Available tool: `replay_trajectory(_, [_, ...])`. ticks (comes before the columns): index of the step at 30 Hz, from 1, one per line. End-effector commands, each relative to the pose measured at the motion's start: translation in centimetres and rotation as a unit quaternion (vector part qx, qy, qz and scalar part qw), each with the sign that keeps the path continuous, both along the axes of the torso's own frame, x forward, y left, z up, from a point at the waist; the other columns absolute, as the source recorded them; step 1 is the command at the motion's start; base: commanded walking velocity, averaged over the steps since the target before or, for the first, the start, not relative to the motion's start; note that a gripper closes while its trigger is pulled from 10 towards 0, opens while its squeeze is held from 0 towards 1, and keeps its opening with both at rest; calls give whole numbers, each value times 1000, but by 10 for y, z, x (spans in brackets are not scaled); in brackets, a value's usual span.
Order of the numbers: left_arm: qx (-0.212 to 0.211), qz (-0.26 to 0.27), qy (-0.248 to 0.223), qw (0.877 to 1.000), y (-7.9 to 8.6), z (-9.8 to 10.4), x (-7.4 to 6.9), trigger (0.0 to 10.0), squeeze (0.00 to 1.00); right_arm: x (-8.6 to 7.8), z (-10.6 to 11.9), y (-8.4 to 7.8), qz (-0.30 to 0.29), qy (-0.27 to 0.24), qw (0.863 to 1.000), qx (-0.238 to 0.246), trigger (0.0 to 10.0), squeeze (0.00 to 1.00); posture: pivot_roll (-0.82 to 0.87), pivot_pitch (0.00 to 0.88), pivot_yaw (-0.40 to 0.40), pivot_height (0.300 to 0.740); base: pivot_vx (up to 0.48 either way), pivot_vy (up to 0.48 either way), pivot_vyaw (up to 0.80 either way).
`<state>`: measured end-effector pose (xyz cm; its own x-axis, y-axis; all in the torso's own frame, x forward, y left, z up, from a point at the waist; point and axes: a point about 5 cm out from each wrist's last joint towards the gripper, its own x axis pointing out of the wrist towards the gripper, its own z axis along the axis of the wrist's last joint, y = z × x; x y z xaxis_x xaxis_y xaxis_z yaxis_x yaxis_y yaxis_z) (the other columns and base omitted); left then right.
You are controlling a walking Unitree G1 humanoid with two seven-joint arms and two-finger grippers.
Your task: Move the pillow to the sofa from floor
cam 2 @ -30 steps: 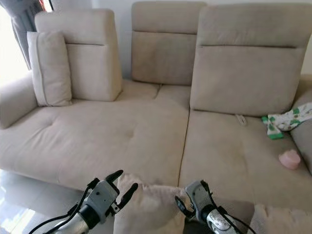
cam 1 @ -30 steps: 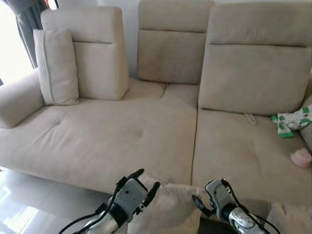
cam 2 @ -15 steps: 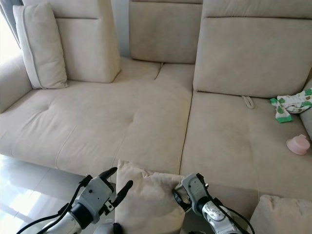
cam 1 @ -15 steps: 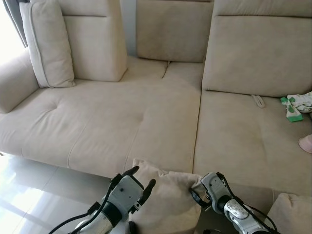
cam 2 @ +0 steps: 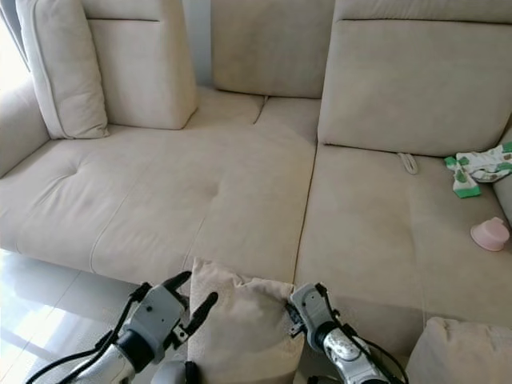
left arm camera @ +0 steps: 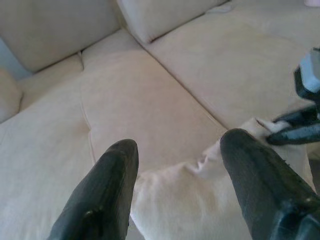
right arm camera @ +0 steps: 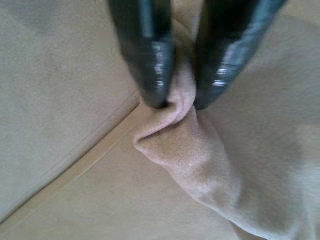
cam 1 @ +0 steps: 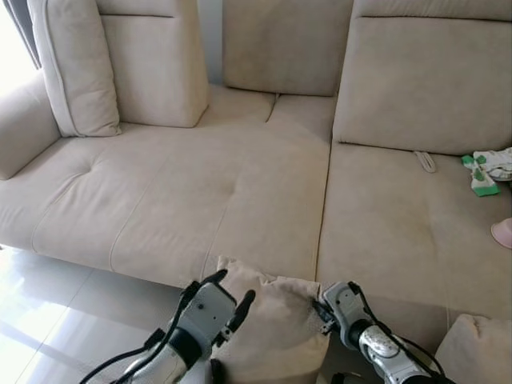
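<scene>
Right now the beige pillow (cam 1: pixel 268 324) stands on edge between the robot's 2 arms, its top edge level with the front edge of the sofa (cam 1: pixel 200 200) seat and its lower part dropping out of frame toward the floor (cam 1: pixel 48 312). Whether its bottom touches the floor cannot be told.

At the pillow's right top corner, the right hand (right arm camera: pixel 175 102) pinches a fold of fabric: in the right wrist view the 2 black fingers (right arm camera: pixel 147 65) sit narrow, with a bunched ridge of cloth squeezed between their tips. From the head camera, that hand is just in front of the seam where the 2 seat cushions meet.

On the other side, the left hand (cam 1: pixel 229 298) is at the pillow's left top corner with its fingers spread wide. In the left wrist view the 2 fingers (left arm camera: pixel 107 190) stand well apart with the pillow's crumpled edge between them, and neither is clearly pressing on it.

Behind, the sofa stretches across the view, its wide seat bare in the middle. A second beige cushion (cam 1: pixel 76 68) leans upright against the back at the far left. On the right-hand seat lie a white and green cloth (cam 1: pixel 486 170) and, nearer the edge, a small pink object (cam 2: pixel 490 234). Another beige cushion (cam 2: pixel 460 352) shows at the lower right corner, beside the right arm.
</scene>
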<state>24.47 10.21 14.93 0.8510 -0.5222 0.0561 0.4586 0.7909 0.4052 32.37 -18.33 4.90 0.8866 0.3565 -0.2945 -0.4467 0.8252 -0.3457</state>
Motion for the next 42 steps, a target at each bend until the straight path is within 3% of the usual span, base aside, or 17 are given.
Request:
replay_trajectory(1, [13,1,10,1000,-2,-7,2,10000,0,-10,-12,1,2,13,1000,7,0,0,266,200,63,578,0,0,0])
replay_trajectory(3, [13,1,10,1000,-2,-7,2,10000,0,-10,-12,1,2,13,1000,7,0,0,266,200,63,578,0,0,0])
replay_trajectory(12, [18,-8,-9,1000,-7,-2,26,10000,0,-24,4,4,71,-98,993,1,0,0,181,134,39,578,0,0,0])
replay_trajectory(14, [40,-2,-16,999,-2,-1,37,10000,0,-34,15,7,113,-153,982,-23,0,0,150,116,35,578,0,0,0])
replay_trajectory(16, [44,-1,-16,999,-1,-2,39,10000,0,-35,17,7,119,-158,980,-27,0,0,147,115,34,578,0,0,0])
replay_trajectory(18, [92,-7,-1,996,3,-10,47,10000,0,-40,21,10,143,-178,972,-45,0,0,123,97,29,578,0,0,0])
replay_trajectory(19, [92,-7,-1,996,3,-10,47,10000,0,-40,21,10,143,-178,972,-45,0,0,123,97,29,578,0,0,0])
replay_trajectory(20, [139,-17,17,990,7,-19,53,10000,0,-44,25,12,162,-194,966,-59,0,0,111,86,27,578,0,0,0])
replay_trajectory(21, [153,-21,24,988,9,-22,55,10000,0,-45,26,13,167,-198,964,-63,0,0,111,86,27,578,0,0,0])
replay_trajectory(28, [209,-46,50,976,15,-32,58,10000,0,-47,28,12,175,-206,960,-72,0,0,96,70,26,578,0,0,0])
replay_trajectory(29, [260,-86,68,959,23,-39,59,10000,0,-50,29,9,167,-208,961,-77,0,0,86,55,25,578,0,0,0])
replay_trajectory(34, [265,-119,89,953,29,-34,60,10000,0,-51,29,5,156,-206,962,-83,0,0,80,47,26,578,0,0,0])
replay_trajectory(38, [280,-161,106,940,34,-31,56,10000,0,-53,29,4,155,-206,962,-89,0,0,81,45,26,578,0,0,0])
replay_trajectory(40, [294,-171,112,933,39,-31,56,10000,0,-55,29,5,159,-208,961,-90,0,0,81,39,27,578,0,0,0])
replay_trajectory(42, [327,-187,127,917,48,-35,57,10000,0,-57,30,8,166,-214,958,-93,0,0,79,30,28,578,0,0,0])
